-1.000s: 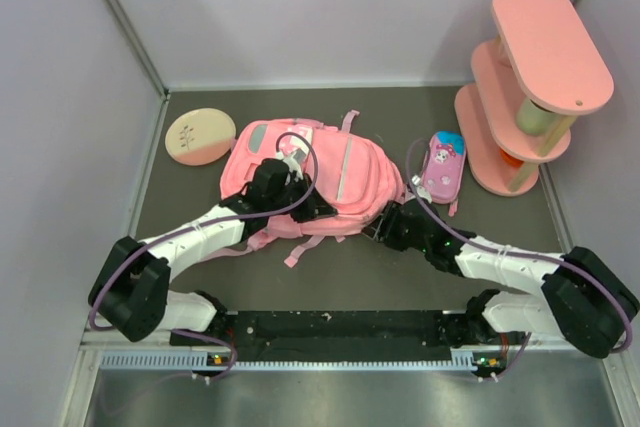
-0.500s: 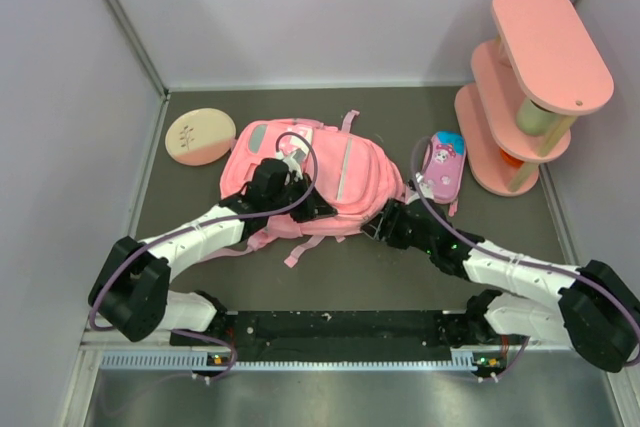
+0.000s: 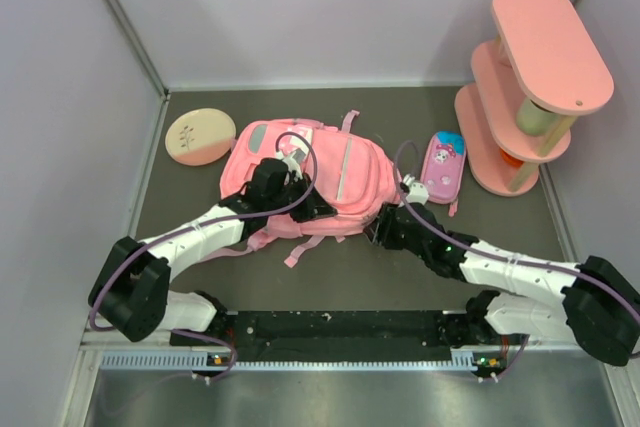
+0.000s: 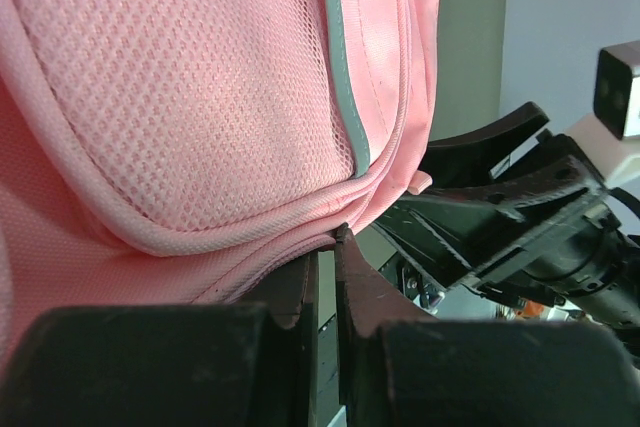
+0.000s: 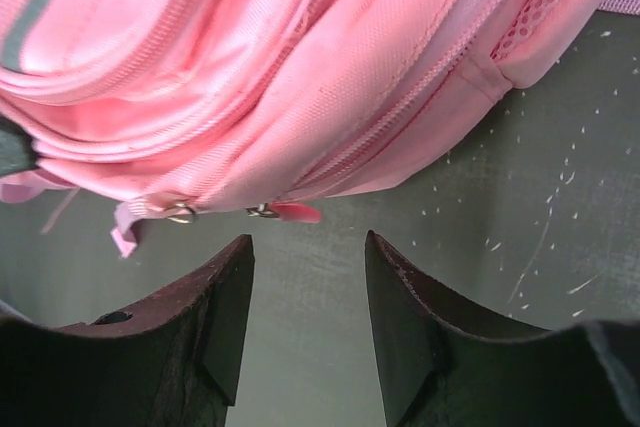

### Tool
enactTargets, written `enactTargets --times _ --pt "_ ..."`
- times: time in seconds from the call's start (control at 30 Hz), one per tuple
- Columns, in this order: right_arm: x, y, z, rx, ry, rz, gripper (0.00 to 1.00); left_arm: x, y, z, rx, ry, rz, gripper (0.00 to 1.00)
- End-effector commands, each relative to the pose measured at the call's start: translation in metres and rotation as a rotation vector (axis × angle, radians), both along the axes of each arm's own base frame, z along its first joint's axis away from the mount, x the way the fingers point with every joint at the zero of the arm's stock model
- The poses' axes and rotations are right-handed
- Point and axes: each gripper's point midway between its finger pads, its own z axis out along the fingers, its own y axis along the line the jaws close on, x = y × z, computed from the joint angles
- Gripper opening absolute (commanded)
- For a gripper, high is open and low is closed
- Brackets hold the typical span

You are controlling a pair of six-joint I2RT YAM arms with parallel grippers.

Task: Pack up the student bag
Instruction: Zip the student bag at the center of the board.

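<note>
Pink mesh-pocketed student bag (image 3: 357, 179) with grey zipper strips; left claw (image 4: 328, 245) together, right claw (image 5: 308, 252) apart.

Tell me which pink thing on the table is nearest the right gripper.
The student bag, the big backpack mid-table: its zippered edge lies just ahead of the right gripper; pencil case and shelf stand farther off.

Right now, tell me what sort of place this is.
Probably a walled robot test cell staged for school packing: plain pale grey panel walls around a dark tabletop, a pink fabric backpack and a pink cartoon pencil case.
</note>
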Motion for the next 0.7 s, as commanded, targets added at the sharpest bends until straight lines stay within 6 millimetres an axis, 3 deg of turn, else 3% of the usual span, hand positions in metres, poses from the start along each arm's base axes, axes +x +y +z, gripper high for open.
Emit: enactTargets --times 0.0,0.33,0.5,0.67 --pt "0.015 0.017 0.016 -0.002 -0.075 0.051 0.47 0.007 -0.006 0.034 -0.065 -0.121 -0.036 0.0" --pt "0.035 0.034 0.01 0.029 -0.112 0.143 0.42 0.006 -0.006 0.033 -0.066 -0.116 -0.036 0.0" --pt "0.036 0.039 0.009 0.06 -0.128 0.175 0.29 0.007 -0.006 0.031 -0.062 -0.111 -0.033 0.0" --pt "0.036 0.039 0.007 0.067 -0.132 0.179 0.1 0.006 -0.007 0.029 -0.066 -0.102 -0.042 0.0"
